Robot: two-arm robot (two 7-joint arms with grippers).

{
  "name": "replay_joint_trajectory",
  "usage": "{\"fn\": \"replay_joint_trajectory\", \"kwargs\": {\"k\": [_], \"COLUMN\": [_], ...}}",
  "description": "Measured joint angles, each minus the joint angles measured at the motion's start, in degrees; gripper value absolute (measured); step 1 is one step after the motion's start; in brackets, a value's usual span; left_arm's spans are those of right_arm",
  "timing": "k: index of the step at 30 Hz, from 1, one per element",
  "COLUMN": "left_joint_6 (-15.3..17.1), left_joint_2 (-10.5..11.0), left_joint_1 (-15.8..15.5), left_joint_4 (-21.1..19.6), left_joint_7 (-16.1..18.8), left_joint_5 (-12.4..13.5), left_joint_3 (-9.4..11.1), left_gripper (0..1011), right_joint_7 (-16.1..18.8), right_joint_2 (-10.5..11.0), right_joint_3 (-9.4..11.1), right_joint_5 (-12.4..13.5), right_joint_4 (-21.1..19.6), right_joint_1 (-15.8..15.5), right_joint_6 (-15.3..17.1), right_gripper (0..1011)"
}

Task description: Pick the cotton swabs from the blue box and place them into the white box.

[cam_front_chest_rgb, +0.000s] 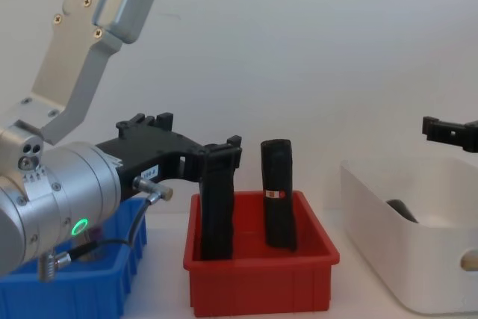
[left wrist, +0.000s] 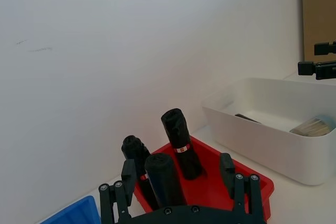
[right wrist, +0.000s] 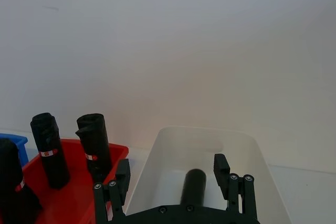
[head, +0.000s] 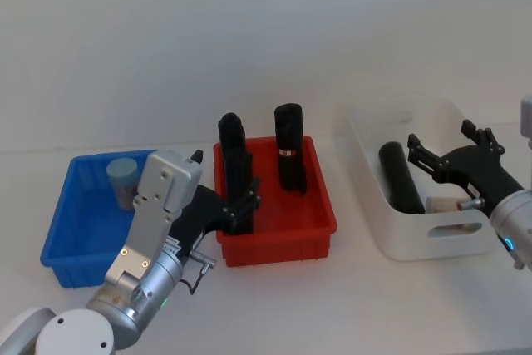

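From the head, one cotton swab jar [head: 122,177] stands in the blue box [head: 62,230]; another [head: 445,204] lies in the white box [head: 378,230]. Left gripper [head: 241,205] and right gripper [head: 420,155] hover wide, empty.

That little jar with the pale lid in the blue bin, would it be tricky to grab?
The jar in the blue bin is a small, round cylinder standing upright, so it probably tips if nudged and rolls once down. Its smooth sides may be a bit slippery. It looks light for its size.
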Motion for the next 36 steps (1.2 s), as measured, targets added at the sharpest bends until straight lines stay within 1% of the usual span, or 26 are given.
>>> {"fn": "replay_joint_trajectory", "kwargs": {"k": [36], "left_joint_6": [0.0], "left_joint_2": [0.0], "left_joint_1": [0.0], "left_joint_4": [0.0], "left_joint_7": [0.0], "left_joint_5": [0.0], "left_joint_3": [0.0], "left_gripper": [1004], "right_joint_7": [0.1], "right_joint_2": [0.0], "right_joint_3": [0.1], "right_joint_5": [0.1], "right_joint_4": [-0.2], "right_joint_1": [-0.1], "right_joint_6": [-0.2], "right_gripper": [1002]}}
